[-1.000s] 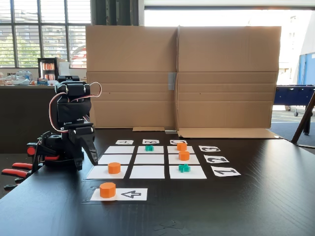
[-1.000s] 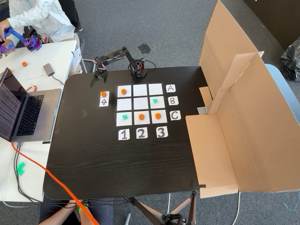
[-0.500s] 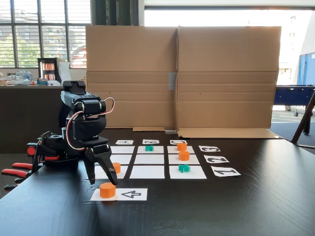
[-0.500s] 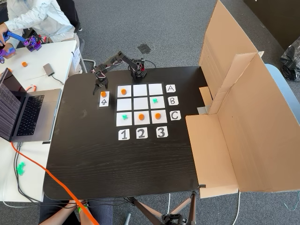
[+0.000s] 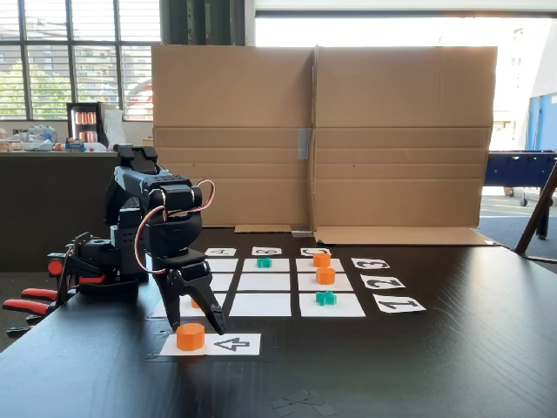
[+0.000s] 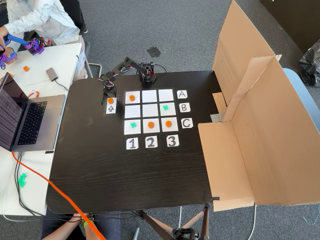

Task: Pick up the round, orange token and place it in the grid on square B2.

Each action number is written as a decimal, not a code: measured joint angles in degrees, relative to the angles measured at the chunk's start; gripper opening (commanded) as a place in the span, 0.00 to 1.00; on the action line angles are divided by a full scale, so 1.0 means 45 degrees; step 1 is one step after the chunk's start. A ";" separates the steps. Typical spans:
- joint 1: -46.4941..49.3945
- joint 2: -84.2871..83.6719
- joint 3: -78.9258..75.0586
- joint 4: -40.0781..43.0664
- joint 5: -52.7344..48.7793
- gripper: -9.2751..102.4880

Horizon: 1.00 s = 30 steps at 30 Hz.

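Pincer (image 5: 196,324) spread, hovering over orange token (image 5: 190,336) on arrow card (image 5: 228,344); grasping step; next needing lowering, pinching.

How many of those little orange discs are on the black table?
4. One lies on the arrow card under the gripper; three sit on the grid: A1, C2, C3. Another orange bit lies on the white desk.
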 measured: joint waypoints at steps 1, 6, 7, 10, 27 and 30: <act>-0.0020 -0.0098 -0.0098 0.0000 0.0000 0.58; -0.0020 -0.0430 -0.0371 0.0000 0.0000 0.56; -0.0020 -0.0508 -0.0508 -0.0020 0.0000 0.55; -0.0020 -0.0664 -0.0703 -0.0059 0.0000 0.47; -0.0137 -0.1152 -0.1211 -0.0156 -0.0137 0.08; -0.0137 -0.1152 -0.1211 -0.0156 -0.0137 0.08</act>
